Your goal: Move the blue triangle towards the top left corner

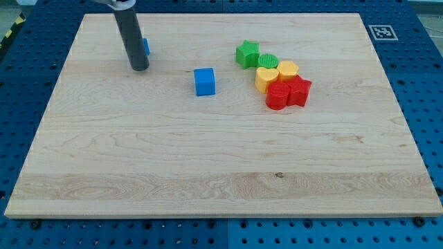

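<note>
The blue triangle (146, 47) sits near the board's top left, mostly hidden behind my rod; only a small blue sliver shows at the rod's right edge. My tip (139, 68) rests on the board just below and left of that block, touching or nearly touching it. A blue cube (204, 81) lies to the right of the tip, near the board's upper middle.
A cluster sits right of centre: a green star (247, 54), a green round block (268, 61), a yellow heart (266, 77), a yellow block (288, 70), a red round block (277, 96) and a red star (299, 90). The wooden board (221, 173) lies on a blue pegboard table.
</note>
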`<state>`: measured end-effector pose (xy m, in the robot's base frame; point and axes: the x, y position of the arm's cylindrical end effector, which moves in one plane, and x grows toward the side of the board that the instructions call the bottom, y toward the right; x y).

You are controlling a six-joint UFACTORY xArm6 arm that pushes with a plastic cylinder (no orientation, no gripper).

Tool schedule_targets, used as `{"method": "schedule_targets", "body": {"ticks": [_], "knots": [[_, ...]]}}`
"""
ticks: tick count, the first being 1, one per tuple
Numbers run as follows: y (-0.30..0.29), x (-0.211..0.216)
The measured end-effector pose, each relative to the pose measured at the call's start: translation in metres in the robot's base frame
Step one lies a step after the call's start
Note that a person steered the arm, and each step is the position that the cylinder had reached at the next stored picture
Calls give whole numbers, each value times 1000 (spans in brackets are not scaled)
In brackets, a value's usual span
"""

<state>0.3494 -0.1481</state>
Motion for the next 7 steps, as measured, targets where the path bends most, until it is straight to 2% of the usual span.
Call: {"method": "schedule_targets", "body": {"ticks": [7], "knots": [[-8, -44]]}}
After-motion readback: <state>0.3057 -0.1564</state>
